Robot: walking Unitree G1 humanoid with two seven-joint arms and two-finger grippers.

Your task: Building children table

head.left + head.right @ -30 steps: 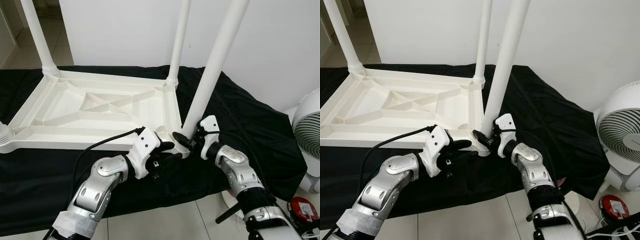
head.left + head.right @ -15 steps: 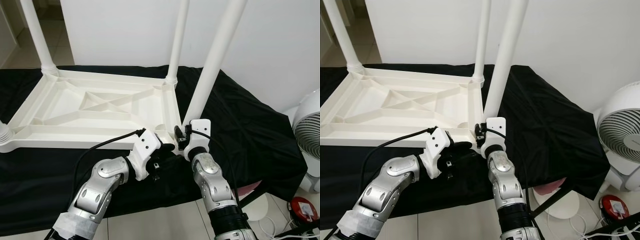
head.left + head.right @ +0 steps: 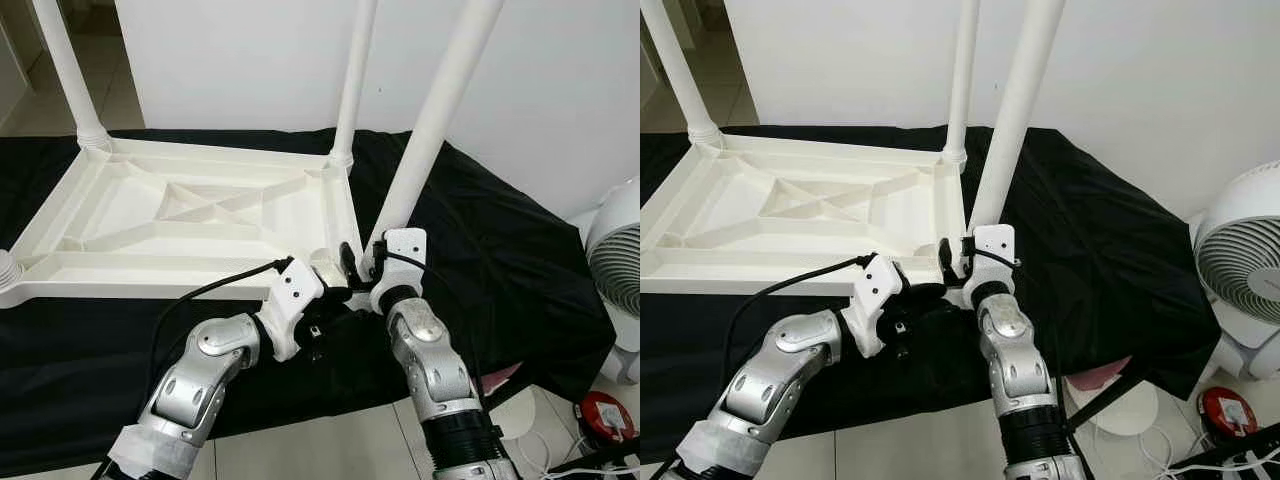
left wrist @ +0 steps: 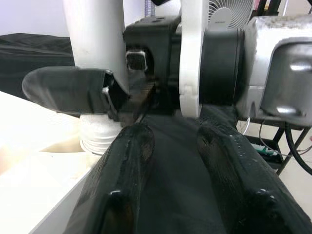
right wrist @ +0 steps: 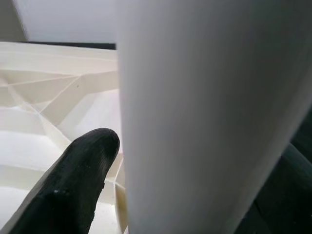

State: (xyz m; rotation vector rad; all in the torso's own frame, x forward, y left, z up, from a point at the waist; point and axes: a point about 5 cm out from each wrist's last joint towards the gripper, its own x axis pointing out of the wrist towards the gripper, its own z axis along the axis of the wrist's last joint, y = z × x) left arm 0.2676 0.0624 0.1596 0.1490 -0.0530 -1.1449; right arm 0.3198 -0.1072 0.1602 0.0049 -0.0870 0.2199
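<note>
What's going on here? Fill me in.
The robot is building a white kids' table, which lies upside down on a black cloth. The right claw is open around the base of the near leg, which stands tilted at the table's near corner. The left claw sits open right beside that corner. Other legs stand at the other corners. A fan stands to the right.
</note>
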